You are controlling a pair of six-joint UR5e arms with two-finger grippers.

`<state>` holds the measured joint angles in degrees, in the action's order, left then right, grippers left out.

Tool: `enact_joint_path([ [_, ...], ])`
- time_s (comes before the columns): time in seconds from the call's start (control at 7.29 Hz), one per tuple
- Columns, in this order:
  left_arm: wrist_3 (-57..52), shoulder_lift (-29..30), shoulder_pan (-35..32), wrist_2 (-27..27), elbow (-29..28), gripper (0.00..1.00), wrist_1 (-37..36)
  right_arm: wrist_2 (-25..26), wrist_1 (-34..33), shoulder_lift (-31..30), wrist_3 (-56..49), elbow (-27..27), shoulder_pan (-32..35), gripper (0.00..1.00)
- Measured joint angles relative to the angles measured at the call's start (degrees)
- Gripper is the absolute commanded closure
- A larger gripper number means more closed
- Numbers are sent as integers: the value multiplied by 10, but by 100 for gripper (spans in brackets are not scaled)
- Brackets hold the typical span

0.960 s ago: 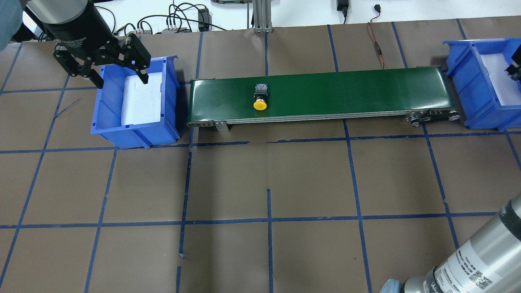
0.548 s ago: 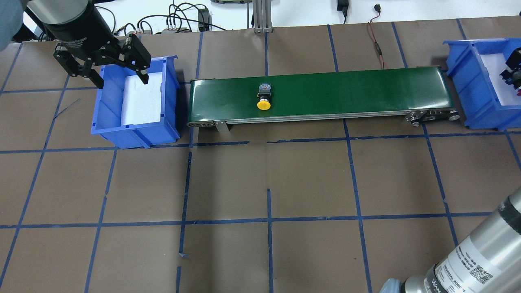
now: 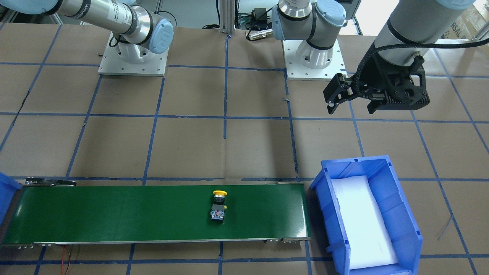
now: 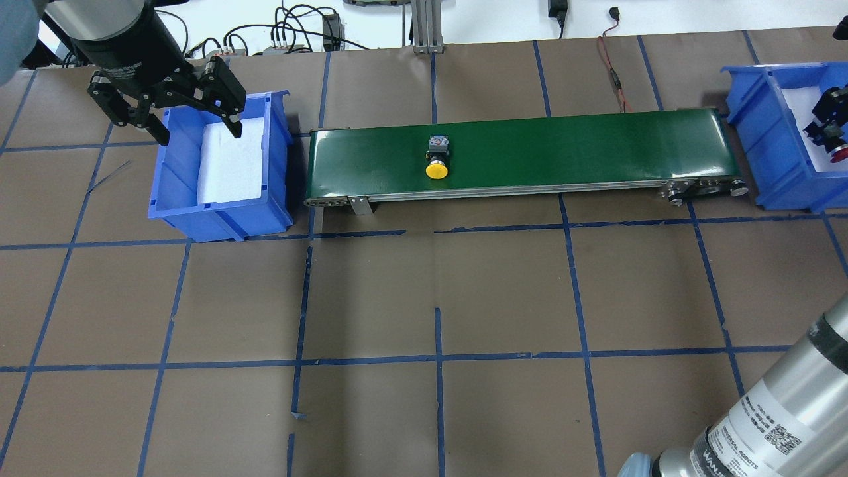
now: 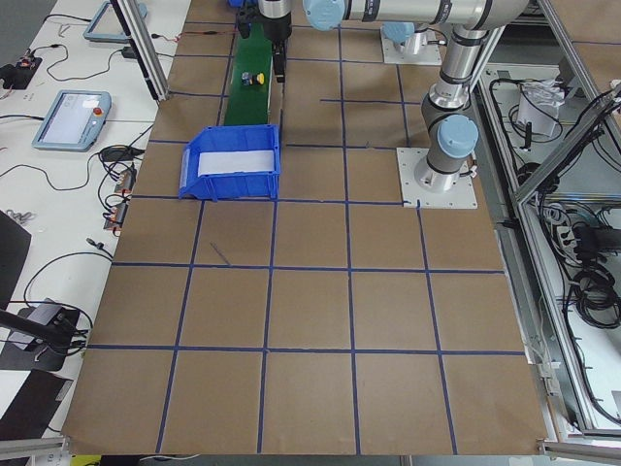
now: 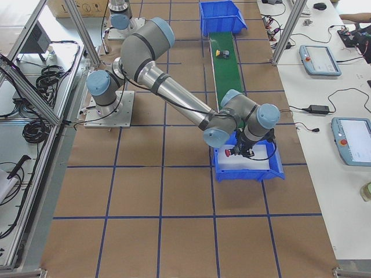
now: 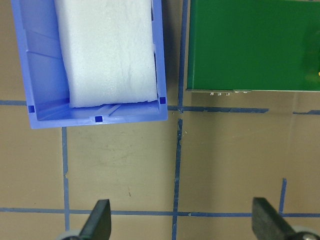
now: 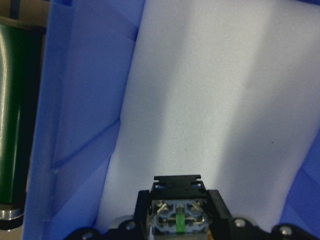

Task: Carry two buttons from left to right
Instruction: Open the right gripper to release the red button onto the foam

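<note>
One button (image 4: 436, 164) on belt (image 4: 563, 149); right fingers (image 8: 220, 210) seemingly grip red button (image 4: 840, 154).

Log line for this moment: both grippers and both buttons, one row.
left gripper: open, empty, near left bin | yellow button: lying on conveyor belt | right gripper: shut on red button, over right bin

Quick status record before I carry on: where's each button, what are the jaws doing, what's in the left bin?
yellow button: lying on the green conveyor belt, left half, cap toward the robot
red button: held over the right blue bin
right gripper: jaws shut on red button
left gripper: jaws open, empty, raised near the left blue bin
left bin contents: white foam only
</note>
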<state>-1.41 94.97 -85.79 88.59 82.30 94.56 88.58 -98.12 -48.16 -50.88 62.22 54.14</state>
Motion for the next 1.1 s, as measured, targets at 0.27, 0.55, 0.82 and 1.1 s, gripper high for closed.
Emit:
enact_joint_path([
  [0.27,-2,-2,-1,3,3,0,0,0,-8,14,0,0,0,80],
  [0.55,-3,-5,-1,7,4,0,1,0,-9,22,1,1,0,75],
  [0.82,-3,-10,-1,9,6,0,6,3,-10,26,2,1,0,47],
  [1.1,-2,-12,-1,10,6,0,7,7,-10,29,1,0,0,38],
])
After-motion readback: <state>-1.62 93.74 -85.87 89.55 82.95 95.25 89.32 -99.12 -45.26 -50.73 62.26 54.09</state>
